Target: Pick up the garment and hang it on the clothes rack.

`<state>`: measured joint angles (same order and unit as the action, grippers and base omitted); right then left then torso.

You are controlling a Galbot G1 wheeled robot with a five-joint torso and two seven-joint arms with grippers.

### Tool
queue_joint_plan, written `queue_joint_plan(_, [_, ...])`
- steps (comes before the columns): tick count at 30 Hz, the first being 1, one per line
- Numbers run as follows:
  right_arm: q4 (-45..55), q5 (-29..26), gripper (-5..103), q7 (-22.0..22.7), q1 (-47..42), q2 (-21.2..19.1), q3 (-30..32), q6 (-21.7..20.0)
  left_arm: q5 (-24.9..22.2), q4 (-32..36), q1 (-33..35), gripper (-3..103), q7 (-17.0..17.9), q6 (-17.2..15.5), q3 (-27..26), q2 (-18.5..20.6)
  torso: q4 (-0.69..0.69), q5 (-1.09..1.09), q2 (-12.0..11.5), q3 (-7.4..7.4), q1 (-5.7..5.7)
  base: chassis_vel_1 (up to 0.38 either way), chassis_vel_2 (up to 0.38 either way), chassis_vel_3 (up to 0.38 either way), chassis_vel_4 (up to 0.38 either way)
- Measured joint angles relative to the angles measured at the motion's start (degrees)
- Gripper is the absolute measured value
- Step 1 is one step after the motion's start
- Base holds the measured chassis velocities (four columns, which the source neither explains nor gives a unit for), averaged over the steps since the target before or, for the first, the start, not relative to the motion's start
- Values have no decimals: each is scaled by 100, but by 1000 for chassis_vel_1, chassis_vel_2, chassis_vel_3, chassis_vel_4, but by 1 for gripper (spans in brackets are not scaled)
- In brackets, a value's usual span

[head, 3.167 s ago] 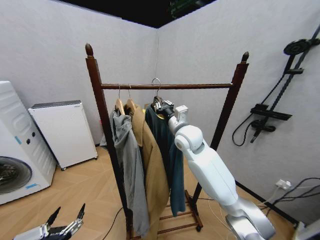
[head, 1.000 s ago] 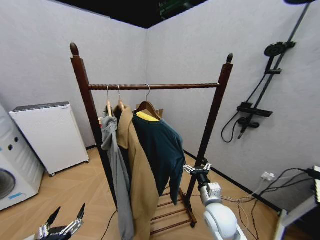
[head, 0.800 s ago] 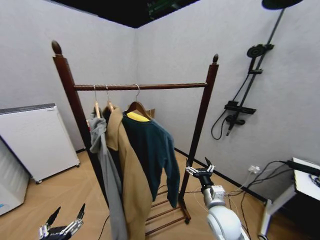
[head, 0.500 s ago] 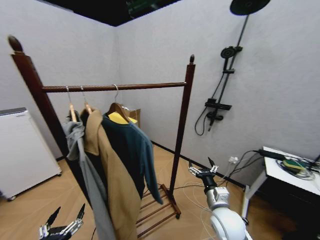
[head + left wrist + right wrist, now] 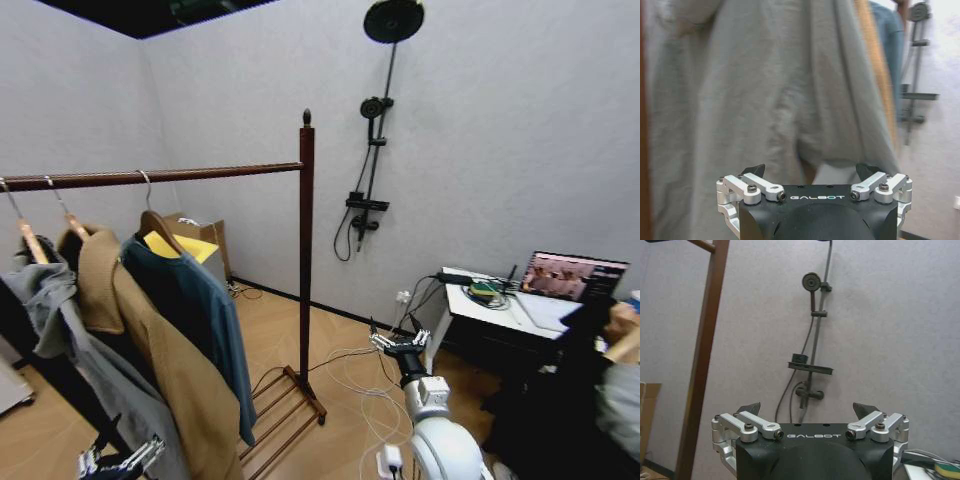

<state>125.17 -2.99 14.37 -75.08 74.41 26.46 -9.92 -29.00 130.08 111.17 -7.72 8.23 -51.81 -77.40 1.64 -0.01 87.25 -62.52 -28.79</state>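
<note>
The garment (image 5: 195,320), a dark teal-blue shirt, hangs on a wooden hanger (image 5: 152,222) whose metal hook sits over the top rod of the clothes rack (image 5: 306,250). It is well to the left of the right gripper (image 5: 398,343) and higher than it. Just beside the garment, further from this gripper, hangs a long tan coat (image 5: 160,370), and next to that a grey hooded sweatshirt (image 5: 75,350).

The right gripper is low in front of the robot, to the right of the rack's right post. Its fingers are spread wide and hold nothing. Beyond it on the wall is a black shower fitting (image 5: 812,340).

The left gripper (image 5: 118,461) is low at the robot's left, close in front of the grey sweatshirt (image 5: 765,85). Its fingers are also wide apart and empty.
</note>
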Motion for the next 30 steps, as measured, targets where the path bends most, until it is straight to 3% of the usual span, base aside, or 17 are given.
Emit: queue_joint_plan(30, [92,-13,100,17,-157,5,23,33,0,0,0,100,-1,0,0,0,0,-1,1,0,1,51,-258,-265,53])
